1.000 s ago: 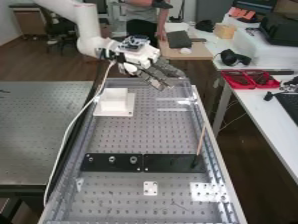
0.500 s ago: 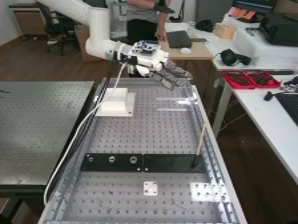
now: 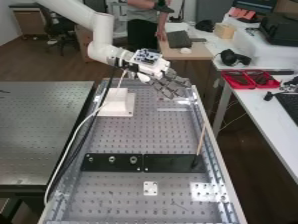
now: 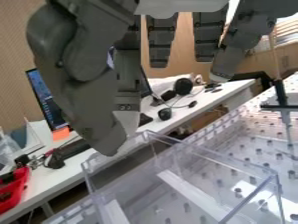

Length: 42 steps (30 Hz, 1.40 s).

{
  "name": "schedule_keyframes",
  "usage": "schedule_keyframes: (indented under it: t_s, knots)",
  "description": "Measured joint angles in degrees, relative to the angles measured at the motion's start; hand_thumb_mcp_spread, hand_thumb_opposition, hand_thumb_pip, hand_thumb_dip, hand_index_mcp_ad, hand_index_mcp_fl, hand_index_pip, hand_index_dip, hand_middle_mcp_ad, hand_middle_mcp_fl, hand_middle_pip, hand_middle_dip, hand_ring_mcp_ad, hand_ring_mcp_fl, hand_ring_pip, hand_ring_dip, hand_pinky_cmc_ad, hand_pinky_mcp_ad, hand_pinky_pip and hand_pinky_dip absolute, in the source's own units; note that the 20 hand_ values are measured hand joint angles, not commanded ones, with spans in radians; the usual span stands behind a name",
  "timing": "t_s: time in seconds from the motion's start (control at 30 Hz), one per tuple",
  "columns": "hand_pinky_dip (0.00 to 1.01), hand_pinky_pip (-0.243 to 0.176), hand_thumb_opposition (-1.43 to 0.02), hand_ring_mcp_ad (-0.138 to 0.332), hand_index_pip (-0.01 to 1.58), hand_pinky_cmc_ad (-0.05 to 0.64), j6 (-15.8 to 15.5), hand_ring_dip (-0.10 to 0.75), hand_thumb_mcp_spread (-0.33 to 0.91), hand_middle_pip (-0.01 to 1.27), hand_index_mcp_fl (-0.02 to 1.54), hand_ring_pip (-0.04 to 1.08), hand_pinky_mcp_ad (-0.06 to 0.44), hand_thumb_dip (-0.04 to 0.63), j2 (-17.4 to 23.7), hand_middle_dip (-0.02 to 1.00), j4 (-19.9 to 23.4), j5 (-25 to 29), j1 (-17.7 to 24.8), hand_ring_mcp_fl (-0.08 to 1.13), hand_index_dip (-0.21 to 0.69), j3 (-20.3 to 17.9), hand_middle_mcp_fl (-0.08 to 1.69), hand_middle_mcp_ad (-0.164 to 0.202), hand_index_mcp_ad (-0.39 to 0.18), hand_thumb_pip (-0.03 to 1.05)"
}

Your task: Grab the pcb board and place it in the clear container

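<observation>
You have the hand (image 3: 171, 86) at the far end of the bench (image 3: 123, 135), above the clear container (image 4: 214, 156) in the high view, hiding part of it. Whether its fingers are open or closed on something, you cannot tell: in the wrist view the big dark parts overlap and cover what may lie behind them. You cannot tell where the pcb board is either.

The container is hard to pick out from above; you read it mostly by pale streaks and faint clear edges. In the wrist view you get its rim and corners more plainly, though part of it is cut off by the picture's edge. The bench's holes show through its walls.

Beside the container, on the left in the high view, you see the white block (image 3: 116, 103), its upper part crossed by the white cable (image 3: 85, 120). A black cable (image 3: 82, 137) hangs near it. Nearer you, two black plates (image 3: 110, 161) lie end to end across the bench, and a thin stick (image 3: 201, 139) stands at a slight tilt on the right one. Nearer still lies a small white plate (image 3: 150, 188). Red trays (image 3: 249, 79) sit on the side table (image 3: 266, 107), well apart from the bench.
</observation>
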Motion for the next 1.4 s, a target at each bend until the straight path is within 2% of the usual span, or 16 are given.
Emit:
schedule_keyframes:
  t_s: [0.17, 0.3, 0.4, 0.47, 0.57, 0.6, 0.63, 0.73, 0.87, 1.03, 1.23, 1.4]
  knots:
    - [0.67, -0.106, -0.91, 0.244, 1.52, 0.332, -0.13, 0.028, 0.44, 0.14, 0.29, 0.11, 0.199, 0.253, 1.37, 0.13, 0.68, 0.73, -0.10, 0.00, 0.120, -1.01, 0.04, 0.045, -0.056, 0.65]
    - [0.70, -0.110, -0.88, 0.244, 1.43, 0.332, -3.12, 0.028, 0.43, 0.14, 0.18, 0.11, 0.195, 0.253, 4.91, 0.13, 2.46, 2.09, -0.13, 0.00, 0.110, -3.39, 0.04, 0.045, -0.056, 0.65]
    - [0.71, -0.106, -0.87, 0.243, 1.31, 0.332, -5.37, 0.028, 0.39, 0.14, 0.12, 0.11, 0.195, 0.253, 8.49, 0.13, 3.68, 3.14, -0.11, 0.00, 0.086, -5.94, 0.04, 0.042, -0.058, 0.65]
    - [0.75, -0.106, -0.86, 0.244, 1.17, 0.335, -6.51, 0.028, 0.38, 0.14, 0.09, 0.11, 0.199, 0.253, 10.56, 0.13, 4.18, 3.64, -0.14, 0.00, 0.075, -7.47, 0.03, 0.045, -0.052, 0.65]
    - [0.75, -0.106, -0.85, 0.244, 0.85, 0.332, -7.66, 0.028, 0.36, 0.14, 0.07, 0.11, 0.195, 0.253, 14.06, 0.13, 3.64, 3.75, -0.35, 0.00, 0.075, -10.07, 0.01, 0.045, -0.054, 0.65]
    - [0.75, -0.106, -0.83, 0.244, 0.77, 0.335, -7.84, 0.028, 0.36, 0.14, 0.07, 0.11, 0.195, 0.255, 15.47, 0.13, 3.19, 3.47, -0.57, 0.00, 0.075, -11.24, 0.02, 0.045, -0.054, 0.62]
    - [0.75, -0.106, -0.83, 0.244, 0.64, 0.335, -7.89, 0.028, 0.35, 0.14, 0.07, 0.11, 0.195, 0.236, 16.68, 0.13, 2.75, 3.00, -0.86, 0.00, 0.079, -12.32, 0.01, 0.045, -0.061, 0.55]
    - [0.75, -0.110, -0.80, 0.244, 0.40, 0.335, -7.94, 0.028, 0.33, 0.14, 0.07, 0.11, 0.199, 0.209, 19.56, 0.13, 1.92, 1.07, -2.02, 0.00, 0.096, -15.13, 0.01, 0.045, -0.056, 0.55]
    - [0.75, -0.110, -0.79, 0.244, 0.26, 0.335, -8.99, 0.028, 0.33, 0.14, 0.07, 0.11, 0.199, 0.175, 23.65, 0.13, 1.61, -4.37, -4.93, 0.00, 0.120, -18.77, 0.01, 0.045, -0.056, 0.50]
    - [0.75, -0.112, -0.79, 0.248, 0.17, 0.335, -10.52, 0.028, 0.31, 0.14, 0.07, 0.11, 0.199, 0.168, 28.23, 0.13, 0.84, -15.05, -10.47, 0.00, 0.126, -21.78, 0.01, 0.045, -0.052, 0.49]
    - [0.75, -0.112, -0.78, 0.244, 0.13, 0.335, -13.53, 0.028, 0.32, 0.14, 0.07, 0.10, 0.201, 0.159, 32.10, 0.13, -0.58, -25.81, -17.56, 0.00, 0.126, -23.37, 0.01, 0.042, -0.054, 0.49]
    - [0.74, -0.124, -0.78, 0.227, 0.12, 0.332, -16.32, 0.028, 0.32, 0.14, 0.07, 0.09, 0.232, 0.162, 34.08, 0.13, -1.63, -32.97, -23.10, 0.00, 0.126, -23.76, 0.01, 0.044, -0.061, 0.49]
